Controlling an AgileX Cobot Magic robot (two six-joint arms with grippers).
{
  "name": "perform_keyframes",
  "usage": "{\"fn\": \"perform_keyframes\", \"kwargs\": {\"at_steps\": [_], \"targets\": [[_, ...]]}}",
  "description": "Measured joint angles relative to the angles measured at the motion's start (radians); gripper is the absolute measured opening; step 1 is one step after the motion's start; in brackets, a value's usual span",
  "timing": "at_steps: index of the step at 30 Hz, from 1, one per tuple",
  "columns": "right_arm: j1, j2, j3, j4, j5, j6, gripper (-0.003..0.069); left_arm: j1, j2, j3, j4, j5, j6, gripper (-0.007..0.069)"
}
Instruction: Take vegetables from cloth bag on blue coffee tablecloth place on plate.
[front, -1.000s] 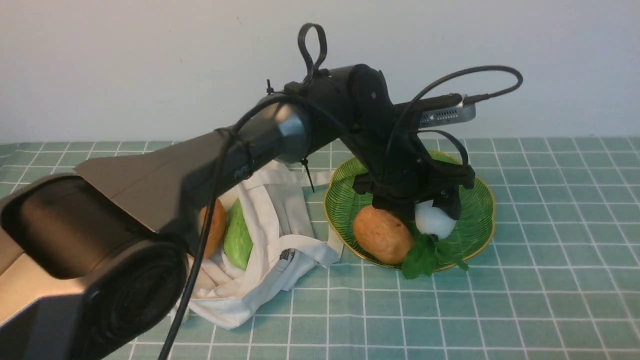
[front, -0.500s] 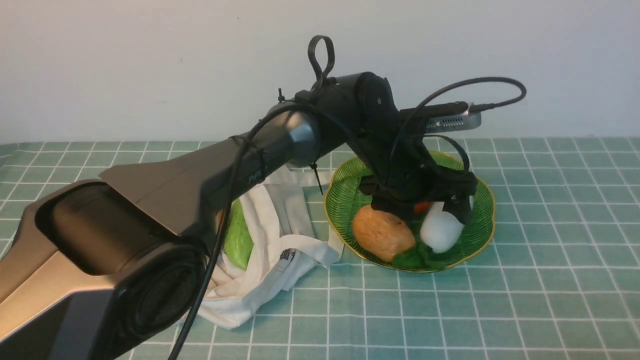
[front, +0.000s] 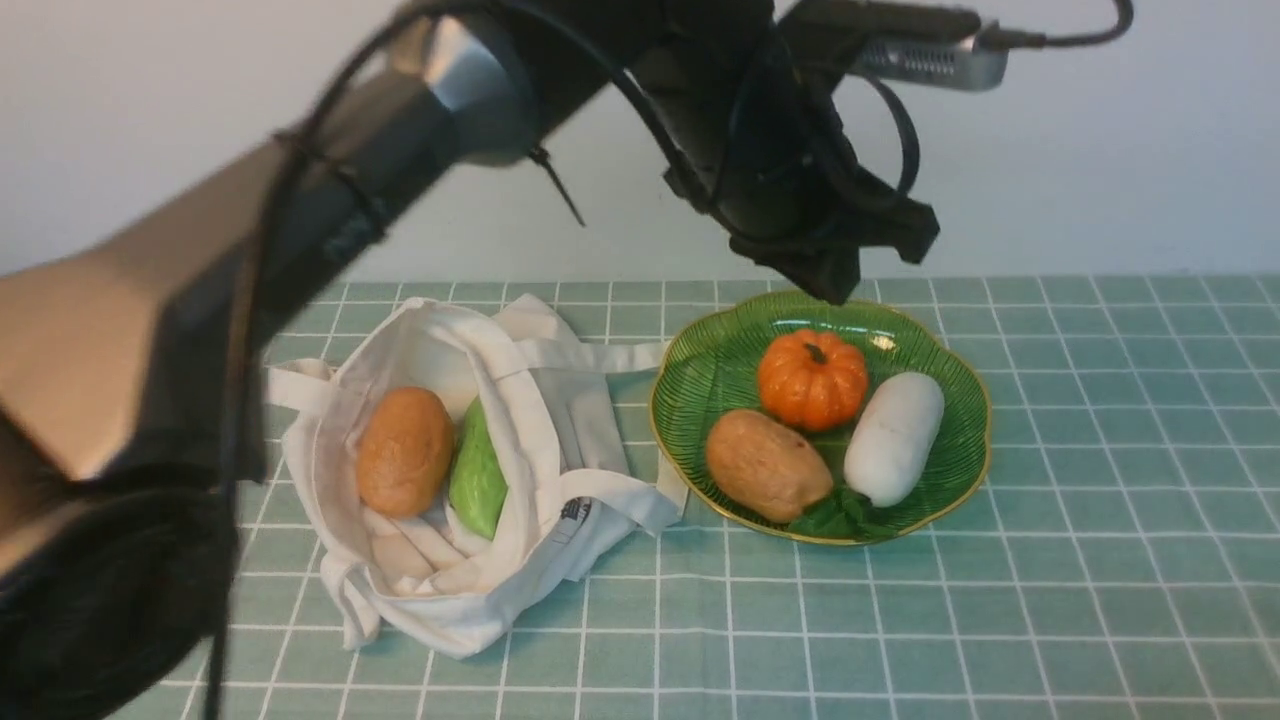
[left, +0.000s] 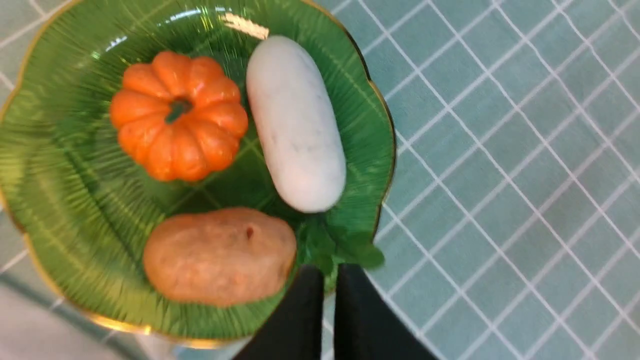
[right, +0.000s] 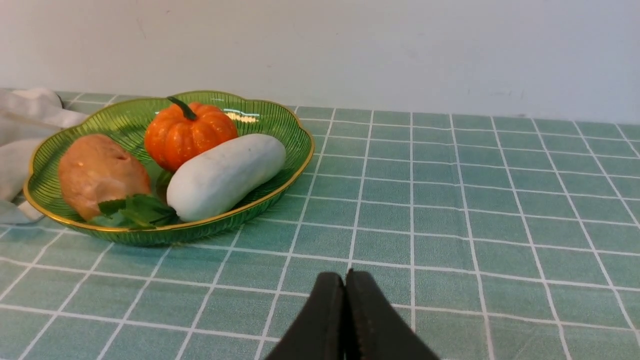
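Where the front view alone takes in the bag (front: 560, 420), open on the cloth (front: 1100, 500) with a brown tuber (front: 404, 465) and a green vegetable (front: 477, 480) inside, the right wrist view catches only a corner of its fabric at the picture's edge. Radish (front: 893, 438): lying on the plate (front: 700, 370), just beside the pumpkin (front: 812, 378), leafy end at the near rim next to a second tuber (front: 765, 478). Left hand (front: 838, 285): raised above the plate's far rim, clear of the radish, empty; its wrist view shows the fingers drawn nearly together, a thin slit between, tips over the leaves. Right hand (right: 345, 280): seen only in its own wrist view, fingers pressed together, gripping nothing, low over the cloth, well apart from the plate. Left arm: blurred, filling the front view's left; its hand reads there as one dark mass.
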Motion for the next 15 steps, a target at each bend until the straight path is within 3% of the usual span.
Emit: {"fn": "perform_keyframes", "kwargs": {"at_steps": [8,14,15], "targets": [[0.000,0.000,0.000,0.000,0.000,0.000,-0.0015,-0.008,-0.399,0.432,0.099,0.003,0.052,-0.0005],[0.000,0.000,0.000,0.000,0.000,0.000,-0.0015,-0.008,-0.687,0.756,0.158,-0.016,0.021,-0.0005],[0.000,0.000,0.000,0.000,0.000,0.000,-0.0015,-0.008,-0.777,0.866,0.158,-0.078,0.005,-0.0005]]}}
